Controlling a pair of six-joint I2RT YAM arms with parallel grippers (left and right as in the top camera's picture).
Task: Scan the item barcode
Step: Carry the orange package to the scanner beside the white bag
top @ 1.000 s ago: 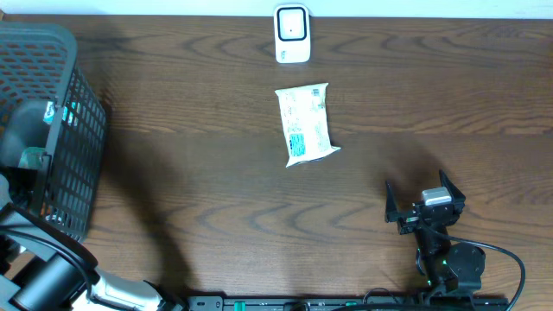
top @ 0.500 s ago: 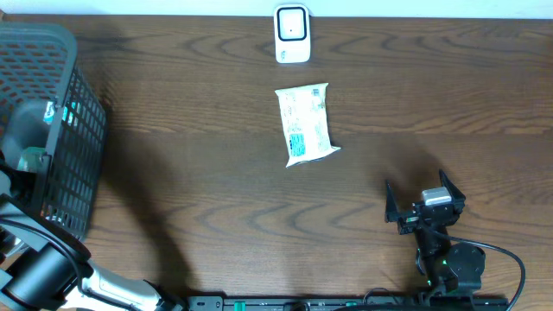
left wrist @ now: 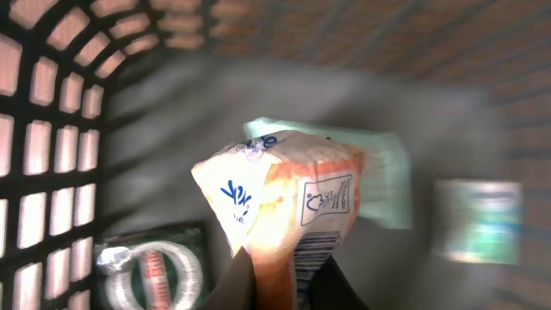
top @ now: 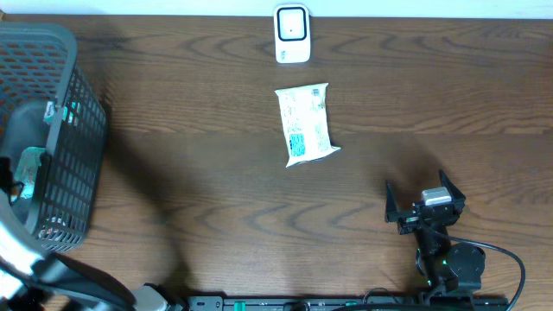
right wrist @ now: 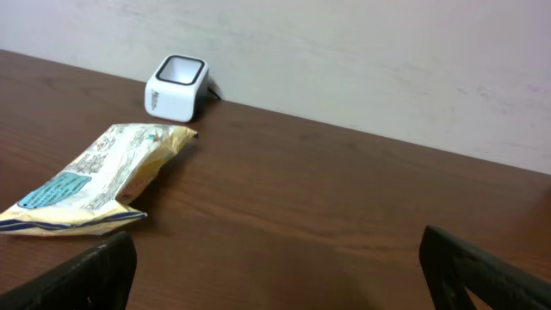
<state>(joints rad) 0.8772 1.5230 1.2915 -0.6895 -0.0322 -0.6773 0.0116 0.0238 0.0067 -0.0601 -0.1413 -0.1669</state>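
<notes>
In the left wrist view my left gripper (left wrist: 284, 277) is inside the black mesh basket (left wrist: 52, 129), shut on the lower end of an orange and white snack packet (left wrist: 284, 198). A barcode (left wrist: 314, 245) shows on the packet's face just above the fingers. The white scanner (top: 292, 33) stands at the table's far edge. My right gripper (top: 423, 206) rests near the front right, open, with bare table between its fingers (right wrist: 95, 275).
A white and yellow packet (top: 307, 123) lies flat just in front of the scanner (right wrist: 176, 88). The basket (top: 60, 52) fills the left edge of the table. A green package (left wrist: 151, 271), a pale green packet (left wrist: 383, 176) and a blurred teal one (left wrist: 478, 220) lie in it.
The left arm has shifted at the basket's near end. The right arm and the packet on the table have not moved.
</notes>
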